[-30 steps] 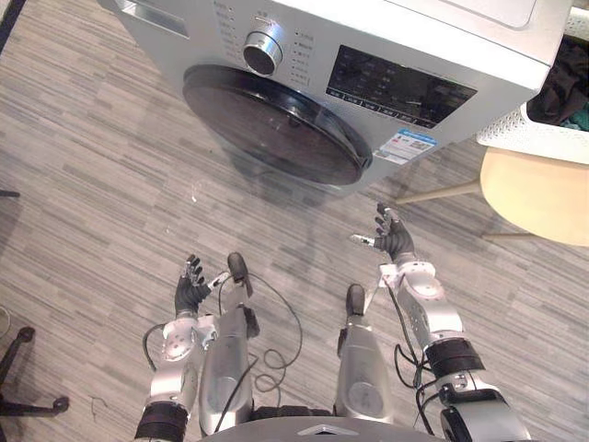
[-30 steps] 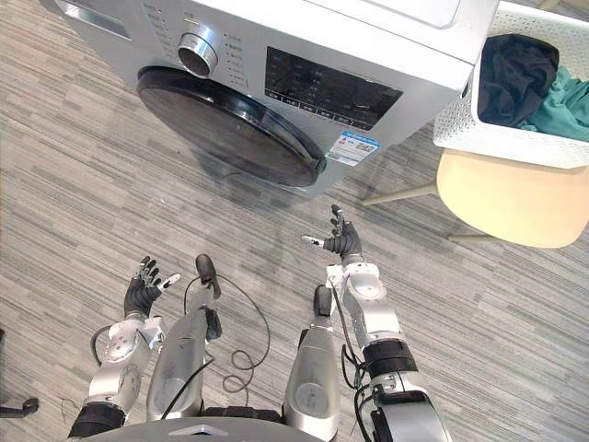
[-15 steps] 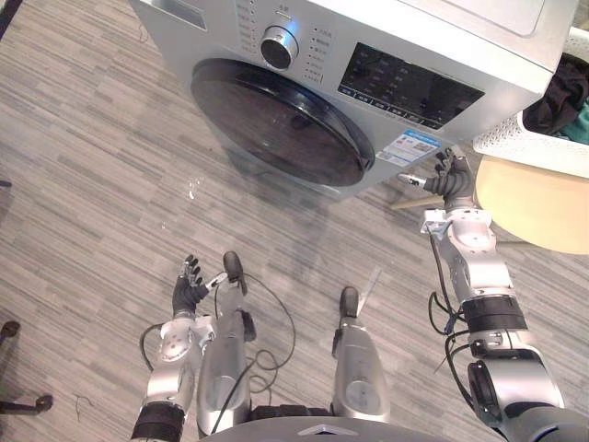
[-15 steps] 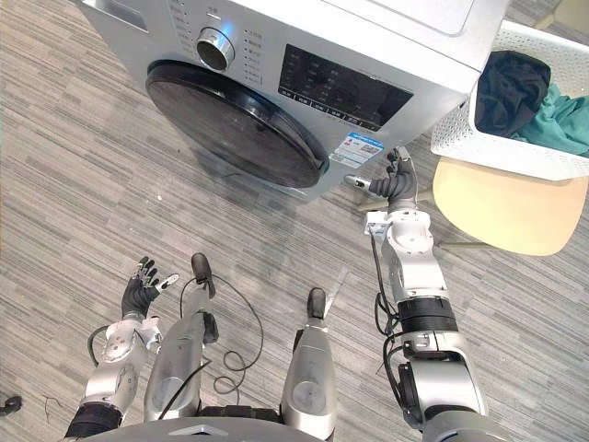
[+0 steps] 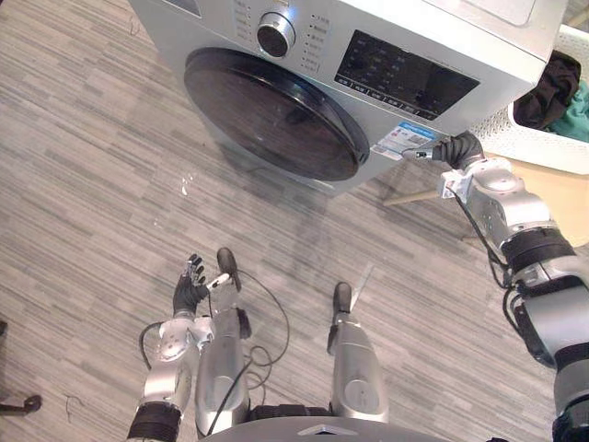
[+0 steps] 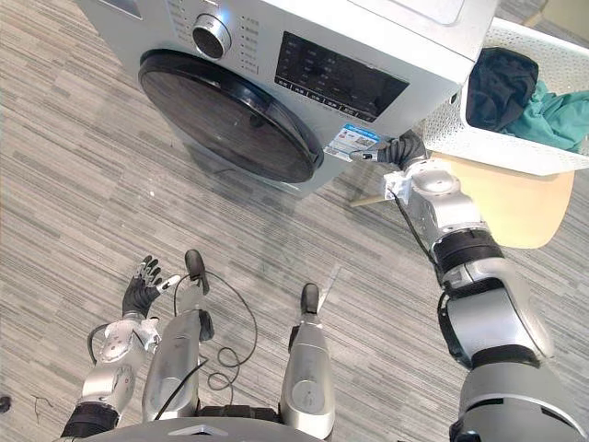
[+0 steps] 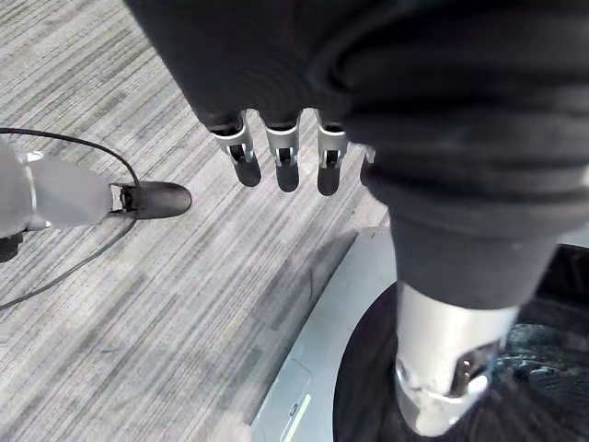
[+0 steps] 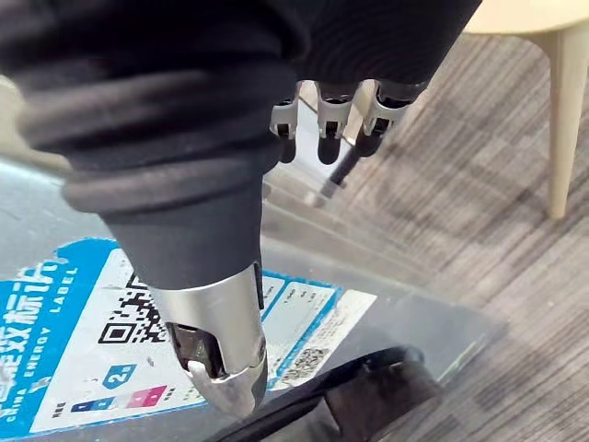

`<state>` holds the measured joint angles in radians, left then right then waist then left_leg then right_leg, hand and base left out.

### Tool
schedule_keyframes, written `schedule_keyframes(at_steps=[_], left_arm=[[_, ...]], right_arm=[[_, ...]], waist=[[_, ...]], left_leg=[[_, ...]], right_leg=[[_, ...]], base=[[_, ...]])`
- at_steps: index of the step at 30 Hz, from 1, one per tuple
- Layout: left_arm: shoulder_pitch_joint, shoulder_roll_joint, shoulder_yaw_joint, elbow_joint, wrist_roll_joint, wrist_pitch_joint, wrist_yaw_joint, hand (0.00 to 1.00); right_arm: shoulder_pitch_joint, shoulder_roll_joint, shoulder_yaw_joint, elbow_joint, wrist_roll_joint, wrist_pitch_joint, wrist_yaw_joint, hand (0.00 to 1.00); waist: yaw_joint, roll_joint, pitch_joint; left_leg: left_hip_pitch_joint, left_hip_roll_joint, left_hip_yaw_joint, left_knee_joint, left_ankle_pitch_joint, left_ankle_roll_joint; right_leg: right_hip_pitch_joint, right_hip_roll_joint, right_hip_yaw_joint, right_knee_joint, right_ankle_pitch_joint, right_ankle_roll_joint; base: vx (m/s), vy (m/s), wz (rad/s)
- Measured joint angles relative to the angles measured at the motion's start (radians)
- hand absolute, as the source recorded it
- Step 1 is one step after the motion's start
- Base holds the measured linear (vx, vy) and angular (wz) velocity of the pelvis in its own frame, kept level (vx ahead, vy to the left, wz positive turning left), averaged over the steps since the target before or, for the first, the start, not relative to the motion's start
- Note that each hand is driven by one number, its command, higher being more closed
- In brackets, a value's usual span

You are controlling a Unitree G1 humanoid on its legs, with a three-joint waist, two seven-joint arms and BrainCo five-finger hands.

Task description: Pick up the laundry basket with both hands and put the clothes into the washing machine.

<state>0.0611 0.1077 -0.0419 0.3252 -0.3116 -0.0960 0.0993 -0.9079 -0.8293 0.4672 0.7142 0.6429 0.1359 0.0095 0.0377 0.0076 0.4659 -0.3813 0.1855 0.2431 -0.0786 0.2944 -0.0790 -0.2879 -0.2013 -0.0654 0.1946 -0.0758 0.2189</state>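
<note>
Laundry basket (image 6: 488,145) with the clothes (image 6: 502,87) sits untouched just right of the washing machine (image 6: 368,37), but the right hand (image 6: 402,149), loosely spread, has risen to that machine's front corner, the spread left hand (image 6: 141,295) staying low: reach only begun.

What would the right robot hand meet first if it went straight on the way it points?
Probably the silver front-loading washing machine: the right robot hand points at its front corner by the blue-and-white label, very close; depth unclear.
</note>
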Motion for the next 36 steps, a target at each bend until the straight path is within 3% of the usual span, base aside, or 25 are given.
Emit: schedule_keyframes(at_steps=[8, 12, 15, 21, 30, 36], left_arm=[[-0.005, -0.017, -0.042, 0.009, -0.019, 0.0, 0.002, 0.0], [-0.033, -0.032, -0.048, 0.02, -0.019, 0.002, 0.002, 0.0], [-0.041, -0.031, -0.049, 0.02, -0.019, 0.003, 0.002, 0.0], [-0.053, -0.026, -0.046, 0.022, -0.014, 0.009, 0.002, 0.0], [-0.075, 0.005, -0.039, 0.061, -0.009, 0.014, 0.003, 0.0], [-0.075, 0.011, -0.038, 0.063, -0.009, 0.014, 0.006, 0.0]], right_arm=[[-0.003, -0.013, -0.01, 0.018, -0.001, 0.003, 0.003, 0.0], [0.115, 0.008, -0.138, 0.009, -0.02, -0.032, 0.004, 0.0], [0.221, 0.08, -0.222, 0.008, -0.06, -0.054, 0.022, 0.0], [0.389, 0.279, -0.235, 0.021, -0.123, -0.031, 0.078, 0.0], [0.29, 0.312, -0.195, 0.019, -0.147, -0.024, 0.075, 0.0], [0.104, 0.273, -0.204, 0.099, -0.28, 0.003, 0.003, 0.0]], waist=[[0.011, 0.004, 0.001], [0.028, 0.02, 0.0], [0.045, 0.02, 0.0], [0.045, 0.02, 0.0], [0.054, 0.012, -0.002], [0.064, -0.012, -0.006]], left_leg=[[-0.019, 0.006, -0.026, 0.0, 0.003, -0.004], [-0.017, 0.002, -0.054, 0.0, 0.004, -0.005], [-0.012, 0.001, -0.054, 0.001, 0.004, -0.006], [0.014, -0.011, -0.057, 0.0, 0.006, -0.002], [0.015, -0.01, -0.048, 0.0, -0.001, -0.01], [-0.003, -0.008, -0.04, 0.0, 0.007, -0.001]], right_leg=[[-0.008, 0.011, -0.011, 0.0, -0.001, -0.002], [0.013, 0.01, -0.037, 0.003, -0.012, -0.008], [0.017, 0.01, -0.038, 0.004, -0.016, -0.01], [0.031, -0.005, -0.045, 0.043, -0.046, -0.013], [0.015, -0.005, -0.029, 0.055, -0.051, -0.012], [0.007, -0.003, -0.027, 0.028, -0.026, -0.008]], base=[[0.02, -0.045, 0.04], [0.05, -0.036, 0.17], [0.06, -0.033, 0.05], [0.05, -0.021, 0.06], [-0.01, -0.007, -0.02], [0.04, -0.027, -0.05]])
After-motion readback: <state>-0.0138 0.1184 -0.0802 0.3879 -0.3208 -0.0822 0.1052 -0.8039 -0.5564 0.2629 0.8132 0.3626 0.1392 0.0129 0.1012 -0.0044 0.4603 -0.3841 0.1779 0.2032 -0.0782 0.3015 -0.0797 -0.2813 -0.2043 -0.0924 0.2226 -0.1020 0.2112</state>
